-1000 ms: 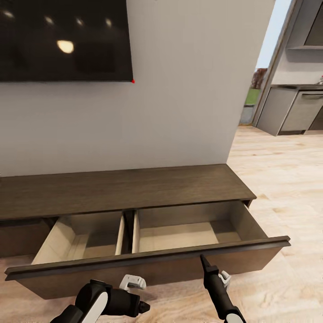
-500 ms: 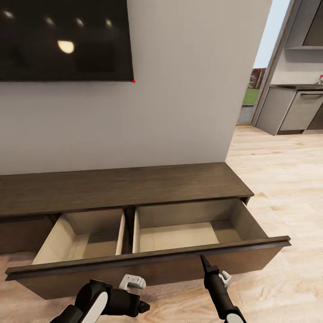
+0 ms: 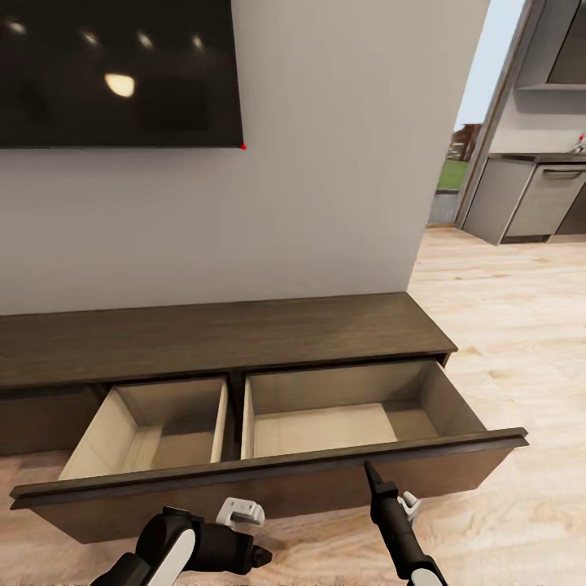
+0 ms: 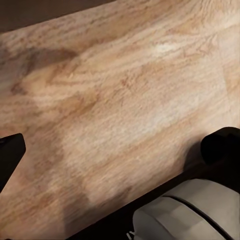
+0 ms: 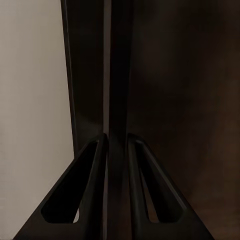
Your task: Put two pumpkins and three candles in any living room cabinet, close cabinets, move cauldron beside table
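The wall (image 3: pixel 325 163) ahead of me is pale grey, with a black television (image 3: pixel 114 73) mounted on it at upper left. To the right a doorway opens onto a kitchen (image 3: pixel 537 195) with grey cupboards. The floor (image 3: pixel 521 325) is light wood plank.

The cabinet (image 3: pixel 220 338) stands against the wall, long, low and dark brown. Its wide drawer (image 3: pixel 268 480) is pulled well out toward me. The pale tan interior is split into two compartments by a divider (image 3: pixel 232 419).

My right pincer (image 3: pixel 368 469) points at the top lip of the drawer front. In the right wrist view the two fingers (image 5: pixel 95 190) stand narrow, one either side of the dark edge (image 5: pixel 117 100) of that front, closed on it.

My left arm (image 3: pixel 175 545) hangs low in front of the drawer, above the floor. My left pincer (image 3: pixel 259 557) is at its tip; it is wide open. In the left wrist view one dark fingertip (image 4: pixel 9 155) sits over bare planks (image 4: pixel 115 100).
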Motion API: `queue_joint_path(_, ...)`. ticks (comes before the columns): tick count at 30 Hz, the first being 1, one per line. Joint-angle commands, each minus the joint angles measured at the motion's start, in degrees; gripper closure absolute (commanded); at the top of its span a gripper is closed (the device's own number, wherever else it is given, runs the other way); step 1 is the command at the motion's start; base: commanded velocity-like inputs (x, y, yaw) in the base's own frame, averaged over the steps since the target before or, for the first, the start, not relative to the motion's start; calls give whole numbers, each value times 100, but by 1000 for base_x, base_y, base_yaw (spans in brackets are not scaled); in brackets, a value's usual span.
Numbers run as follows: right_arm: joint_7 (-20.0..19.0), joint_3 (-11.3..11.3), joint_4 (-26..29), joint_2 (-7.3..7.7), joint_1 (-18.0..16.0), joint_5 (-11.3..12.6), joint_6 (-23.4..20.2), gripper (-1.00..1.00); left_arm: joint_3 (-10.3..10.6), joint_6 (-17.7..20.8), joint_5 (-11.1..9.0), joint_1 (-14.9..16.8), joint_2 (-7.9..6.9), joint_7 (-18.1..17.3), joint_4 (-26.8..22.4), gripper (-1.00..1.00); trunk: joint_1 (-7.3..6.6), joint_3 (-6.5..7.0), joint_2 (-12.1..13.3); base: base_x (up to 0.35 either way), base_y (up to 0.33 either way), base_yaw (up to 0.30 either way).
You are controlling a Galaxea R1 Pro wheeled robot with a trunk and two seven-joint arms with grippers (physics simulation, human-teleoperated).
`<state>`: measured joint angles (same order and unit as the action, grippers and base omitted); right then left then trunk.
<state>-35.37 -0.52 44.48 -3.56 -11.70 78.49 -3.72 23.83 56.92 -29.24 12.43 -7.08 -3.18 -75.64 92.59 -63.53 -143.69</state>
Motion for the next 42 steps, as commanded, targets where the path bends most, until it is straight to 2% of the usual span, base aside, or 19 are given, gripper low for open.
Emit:
queue_joint_path(1,-50,333,-10,-4,1,8,-50,100,8,15,34,5,-4,-33,-4,-100,-2,-6,-2,-44,0,0)
queue_joint_path(24,-50,333,-10,-4,-1,8,-52,100,-9,16,39,4,-4,-33,-4,-100,-2,-6,-2,-13,0,0)
queue_joint_path(25,-50,333,-10,-4,0,8,-51,-100,-10,18,39,3,-4,-33,-4,-100,-2,-6,-2,0,0,0)
queue_joint_path(35,-42,333,-10,-4,1,8,-55,-100,-10,14,41,5,-4,-33,-4,-100,-2,-6,-2,-5,0,0)
queue_joint_path(42,-40,333,-10,-4,0,8,-56,-100,7,14,33,5,-4,-33,-4,-100,-2,-6,-2,-190,0,0)
